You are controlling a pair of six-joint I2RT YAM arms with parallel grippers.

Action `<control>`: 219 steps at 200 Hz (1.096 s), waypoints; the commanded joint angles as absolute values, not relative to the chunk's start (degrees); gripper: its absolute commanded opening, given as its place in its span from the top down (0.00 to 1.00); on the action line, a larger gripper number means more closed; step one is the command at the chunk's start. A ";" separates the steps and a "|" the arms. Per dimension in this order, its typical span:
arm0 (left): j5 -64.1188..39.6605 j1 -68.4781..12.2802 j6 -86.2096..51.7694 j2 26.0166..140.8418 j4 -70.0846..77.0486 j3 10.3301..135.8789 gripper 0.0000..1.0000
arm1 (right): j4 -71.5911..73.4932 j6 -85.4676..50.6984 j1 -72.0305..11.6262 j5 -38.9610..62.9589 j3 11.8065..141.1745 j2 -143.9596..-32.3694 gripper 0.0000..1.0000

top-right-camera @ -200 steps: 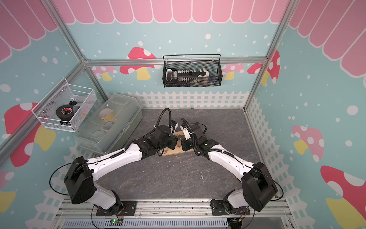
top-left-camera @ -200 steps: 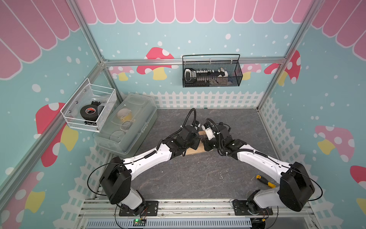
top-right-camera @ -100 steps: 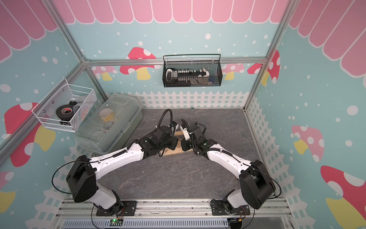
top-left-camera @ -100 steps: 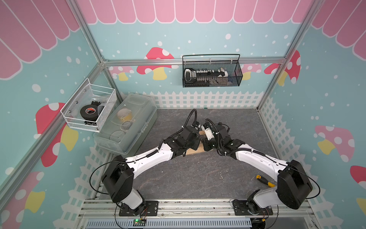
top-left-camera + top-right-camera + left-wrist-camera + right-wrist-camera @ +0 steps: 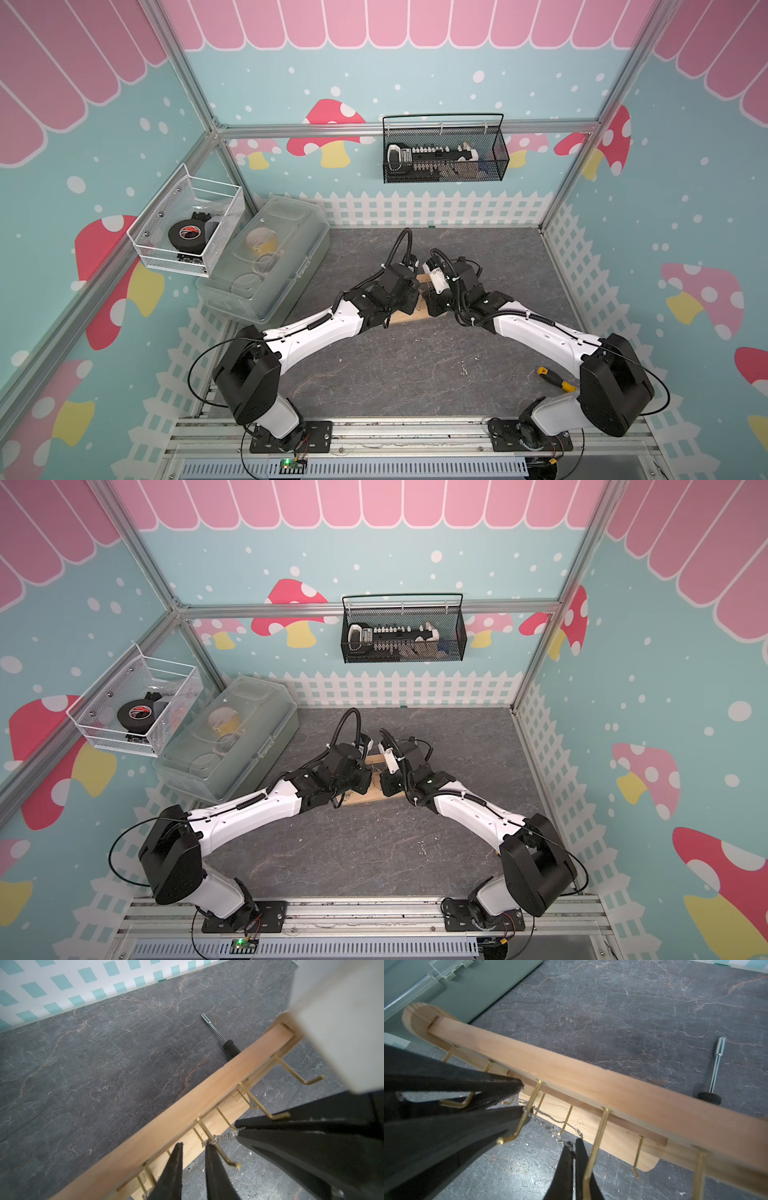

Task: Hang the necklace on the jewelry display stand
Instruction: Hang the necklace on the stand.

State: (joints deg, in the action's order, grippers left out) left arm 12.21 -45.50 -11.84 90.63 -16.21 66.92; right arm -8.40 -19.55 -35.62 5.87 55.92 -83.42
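Observation:
The jewelry display stand (image 5: pixel 417 317) is a light-wood rack with gold pegs, standing mid-table between both arms in both top views (image 5: pixel 362 799). The necklace (image 5: pixel 223 1136), a thin silver chain with clear beads, lies draped over one gold peg (image 5: pixel 220 1152). My left gripper (image 5: pixel 194 1145) is open, its fingers either side of a gap by that peg, one tip touching the chain. My right gripper (image 5: pixel 573 1142) is shut on the necklace's (image 5: pixel 557 1137) beaded end, just below the crossbar (image 5: pixel 591 1084). More chain hangs down behind onto the stand's base.
A nut driver (image 5: pixel 716 1064) with a black handle lies on the table beyond the stand. A clear lidded plastic box (image 5: pixel 266 257) stands at the left. A yellow-and-black screwdriver (image 5: pixel 555 380) lies by the right arm's base. Wire baskets hang on the walls.
My left gripper's jaws have parted and let go of the chain. Both arms have stayed almost where they were at the stand.

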 commanded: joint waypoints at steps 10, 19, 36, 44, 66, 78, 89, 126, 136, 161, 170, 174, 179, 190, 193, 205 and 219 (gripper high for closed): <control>12.34 -45.28 -12.09 87.81 -16.11 68.07 0.72 | -8.07 -19.52 -35.44 6.15 55.56 -83.98 0.95; 12.28 -45.26 -12.34 87.17 -16.08 68.03 0.70 | -8.16 -19.54 -35.42 6.21 55.59 -84.16 0.94; 12.11 -45.21 -13.32 85.77 -16.08 67.85 0.66 | -8.26 -19.59 -35.48 6.08 55.43 -84.31 0.94; 12.07 -45.09 -13.95 85.08 -16.17 67.76 0.64 | -8.26 -19.63 -35.42 5.90 55.29 -84.45 0.94; 11.83 -44.78 -15.23 83.39 -16.99 67.93 0.62 | -7.92 -19.75 -35.46 5.56 55.05 -84.49 0.94; 11.42 -44.65 -15.39 82.90 -17.48 68.20 0.61 | -7.61 -19.69 -35.42 5.53 54.93 -84.69 0.95; 11.27 -44.50 -15.31 82.94 -17.75 68.28 0.60 | -6.86 -19.75 -35.46 5.71 54.61 -84.72 0.96; 9.29 -44.36 -14.90 83.94 -17.65 67.08 0.67 | -4.66 -19.97 -35.42 6.56 53.98 -85.19 0.96; 9.40 -44.38 -15.03 83.94 -17.29 66.50 0.67 | -4.15 -20.17 -35.46 7.19 53.74 -85.20 0.96; 9.59 -44.35 -14.85 84.28 -17.05 65.40 0.68 | -2.62 -20.69 -35.42 8.77 53.07 -85.01 0.96; 9.67 -44.35 -14.85 84.42 -16.81 65.05 0.68 | -2.34 -20.90 -35.42 8.96 53.00 -85.15 0.96; 9.57 -44.35 -14.92 84.49 -16.79 64.92 0.68 | -2.29 -20.92 -35.43 9.04 53.05 -85.25 0.96; 9.54 -44.32 -14.94 84.61 -16.78 64.78 0.68 | -2.10 -21.05 -35.43 9.23 53.00 -85.31 0.96; 9.50 -44.32 -15.11 84.79 -16.68 64.26 0.68 | -1.89 -21.35 -35.42 9.56 53.22 -85.57 0.96; 9.65 -44.30 -15.16 84.81 -16.66 64.14 0.68 | -1.79 -21.48 -35.46 9.60 53.24 -85.61 0.96; 9.58 -44.30 -15.21 84.81 -16.45 63.64 0.68 | -1.69 -21.62 -35.42 9.95 53.25 -85.78 0.96; 9.29 -44.32 -15.38 84.81 -17.13 63.63 0.65 | -1.58 -21.79 -35.42 9.94 53.37 -85.98 0.96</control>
State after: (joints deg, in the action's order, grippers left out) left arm 9.65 -44.64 -15.03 84.53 -18.81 64.05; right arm -2.98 -20.67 -35.62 8.91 53.93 -85.03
